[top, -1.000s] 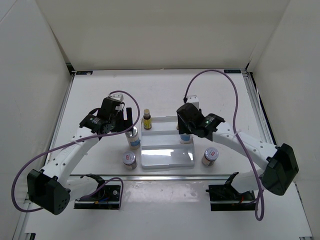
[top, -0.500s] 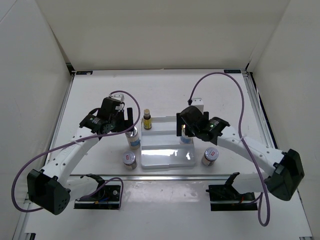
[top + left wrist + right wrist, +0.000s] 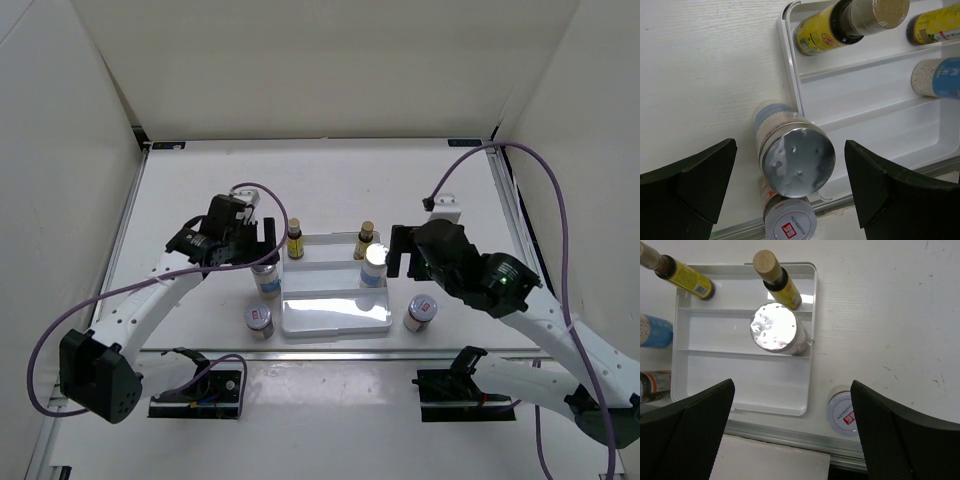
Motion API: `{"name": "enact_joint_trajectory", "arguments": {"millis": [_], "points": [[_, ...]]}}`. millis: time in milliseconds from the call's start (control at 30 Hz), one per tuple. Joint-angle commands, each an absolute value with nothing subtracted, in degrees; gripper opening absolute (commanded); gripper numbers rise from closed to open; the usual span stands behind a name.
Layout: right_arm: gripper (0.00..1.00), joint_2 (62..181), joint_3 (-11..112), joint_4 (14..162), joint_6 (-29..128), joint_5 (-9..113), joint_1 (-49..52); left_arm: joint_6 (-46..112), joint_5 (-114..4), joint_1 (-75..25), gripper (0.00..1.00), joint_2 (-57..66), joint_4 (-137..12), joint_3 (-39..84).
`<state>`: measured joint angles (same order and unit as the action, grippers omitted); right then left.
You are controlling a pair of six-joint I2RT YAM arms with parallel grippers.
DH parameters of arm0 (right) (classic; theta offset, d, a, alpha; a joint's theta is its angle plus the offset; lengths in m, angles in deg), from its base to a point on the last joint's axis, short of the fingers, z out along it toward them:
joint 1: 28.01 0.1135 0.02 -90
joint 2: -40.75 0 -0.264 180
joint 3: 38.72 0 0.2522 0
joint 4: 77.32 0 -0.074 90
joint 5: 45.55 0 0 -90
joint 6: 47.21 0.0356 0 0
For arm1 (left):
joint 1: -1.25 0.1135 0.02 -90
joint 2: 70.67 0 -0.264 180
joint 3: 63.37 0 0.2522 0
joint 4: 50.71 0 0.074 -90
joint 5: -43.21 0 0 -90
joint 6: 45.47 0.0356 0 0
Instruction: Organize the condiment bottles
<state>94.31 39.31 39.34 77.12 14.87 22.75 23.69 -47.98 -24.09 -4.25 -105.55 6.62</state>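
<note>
The white tray (image 3: 335,318) holds two amber bottles in its back row: one on the left (image 3: 294,238) and one on the right (image 3: 366,240). A white silver-lidded bottle (image 3: 773,327) stands on the middle step at the right. A second white bottle (image 3: 795,157) stands on the table by the tray's left wall. My left gripper (image 3: 790,150) hangs open over it, one finger on each side, not touching. One short jar (image 3: 259,318) sits front-left of the tray and another short jar (image 3: 845,412) to its right. My right gripper (image 3: 792,385) is open and empty, above the tray's right front corner.
White walls enclose the table on three sides. A metal rail (image 3: 790,437) runs along the near edge, just in front of the tray and the jars. Purple cables loop over both arms.
My right gripper opened, left the white bottle standing on the tray's middle step, and drew back to the right. The right amber bottle now shows. The left gripper shifted slightly over its bottle.
</note>
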Motion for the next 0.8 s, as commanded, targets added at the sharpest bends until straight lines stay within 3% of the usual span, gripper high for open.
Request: {"name": "enact_joint_trajectory", "arguments": {"millis": [0,67,167,267,433,567,767], "points": [[1.0,92.0,41.3,33.8,77.1,12.0,23.0,24.8,-51.2,-24.6,1.0,-1.1,-104.1,6.2],[1.0,90.2,41.3,32.1,77.1,11.1,23.0,24.8,-51.8,-25.1,1.0,1.1,-104.6,6.7],[1.0,88.2,41.3,30.7,77.1,10.3,23.0,25.3,-51.8,-25.1,0.83,1.8,-104.6,7.3],[1.0,86.6,41.3,29.0,77.7,9.7,23.0,25.3,-50.9,-25.1,0.58,0.5,-105.2,7.3],[1.0,84.4,41.8,26.3,78.2,9.2,23.0,24.8,-45.0,-27.0,0.38,-4.2,-107.6,10.4],[1.0,83.0,41.2,25.2,78.7,8.2,23.0,24.8,-43.3,-29.4,0.28,-9.5,-107.6,16.7],[1.0,82.5,40.2,24.7,79.8,8.2,23.0,23.6,-45.7,-33.5,0.25,-8.4,-107.6,22.6]]}}
